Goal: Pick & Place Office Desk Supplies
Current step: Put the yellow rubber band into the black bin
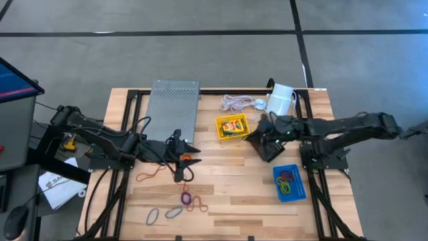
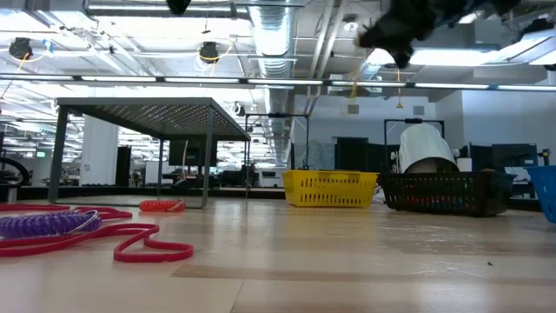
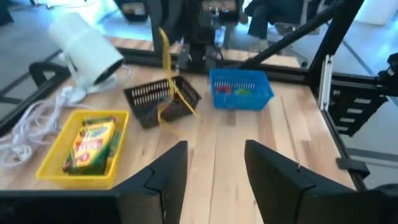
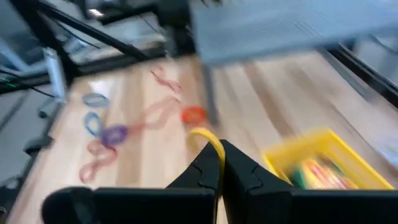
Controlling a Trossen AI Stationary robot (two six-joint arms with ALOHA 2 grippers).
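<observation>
Jaws: your left gripper (image 1: 179, 175) hangs open and empty at lower centre; your right gripper (image 4: 214, 163) pinches a yellow rubber band (image 4: 210, 144) above the black mesh tray (image 1: 264, 144), centre-right. Release squarely over that tray. Wooden table (image 1: 234, 201) holds scattered bands (image 1: 175, 211); open workshop beyond.

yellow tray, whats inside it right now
The yellow tray holds a yellow-green crayon box lying flat, and more green packs show beneath and beside it. What lies under the box is only partly covered by it.
</observation>
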